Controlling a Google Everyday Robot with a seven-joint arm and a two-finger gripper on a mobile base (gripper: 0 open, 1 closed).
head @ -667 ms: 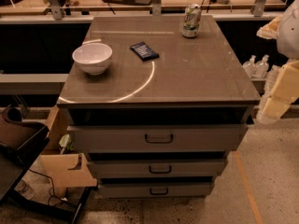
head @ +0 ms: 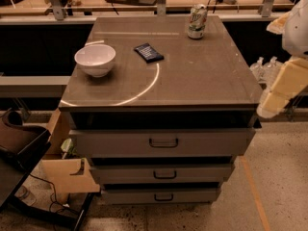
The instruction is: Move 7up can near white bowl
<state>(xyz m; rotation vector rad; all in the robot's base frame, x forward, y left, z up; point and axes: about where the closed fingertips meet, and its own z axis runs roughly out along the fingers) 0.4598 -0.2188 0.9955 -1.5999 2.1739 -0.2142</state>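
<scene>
At the far right corner of the cabinet top (head: 207, 81), the 7up can (head: 197, 21) is standing upright, silver lid up, green-and-white label facing the room. Nothing is touching it.

The flat dark blue packet (head: 148, 52) is lying nearer the middle of the top, between the can and the white bowl (head: 95, 59). It is lying apart from both.

The white bowl is sitting upright on its foot at the left side of the top, close to the left edge and well apart from the can.

A thin pale arc (head: 150, 83) is curving across the grey surface from beside the bowl toward the front edge.

Below the top, three drawers are stacked; the top drawer (head: 163, 142) is sitting slightly pulled out.

The robot's pale arm (head: 281, 88) is hanging at the right edge of the view, off the cabinet and higher than the can, touching none of the three objects. The gripper is showing in this view; it is wide open and has hold of nothing.

A cardboard box (head: 67, 174) is sitting on the floor at the cabinet's lower left.
</scene>
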